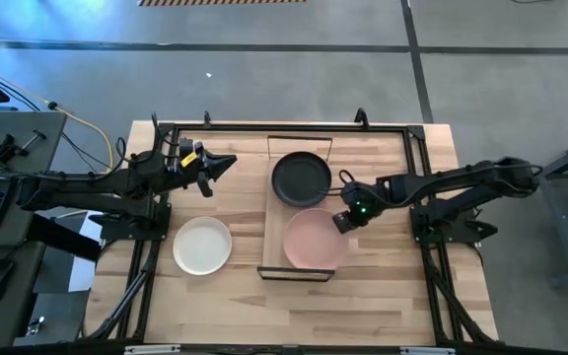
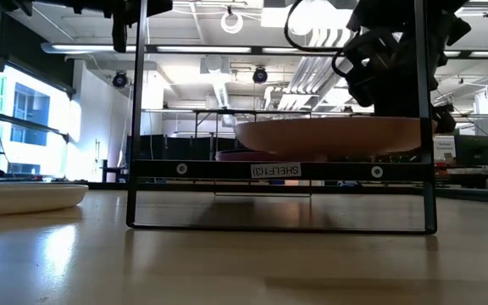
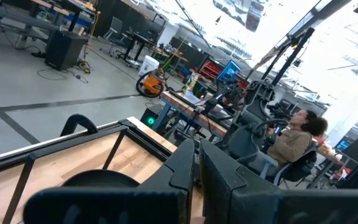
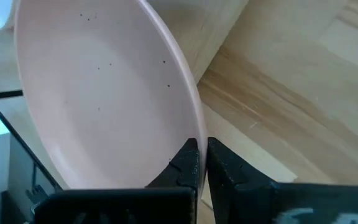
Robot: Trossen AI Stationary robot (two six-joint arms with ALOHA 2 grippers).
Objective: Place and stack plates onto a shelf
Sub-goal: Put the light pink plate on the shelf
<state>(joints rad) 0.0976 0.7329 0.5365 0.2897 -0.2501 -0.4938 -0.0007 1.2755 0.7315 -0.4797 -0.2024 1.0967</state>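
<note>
Presently: my right hand (image 4: 201, 163) pinches the pink plate (image 4: 98, 87) by its rim over the shelf (image 1: 275, 258); a thin grip, may slip.

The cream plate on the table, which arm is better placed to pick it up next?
Left, probably. The cream plate lies on the left arm's side, close below the left gripper, which holds nothing. The right gripper is shut on the pink plate over the shelf.
</note>
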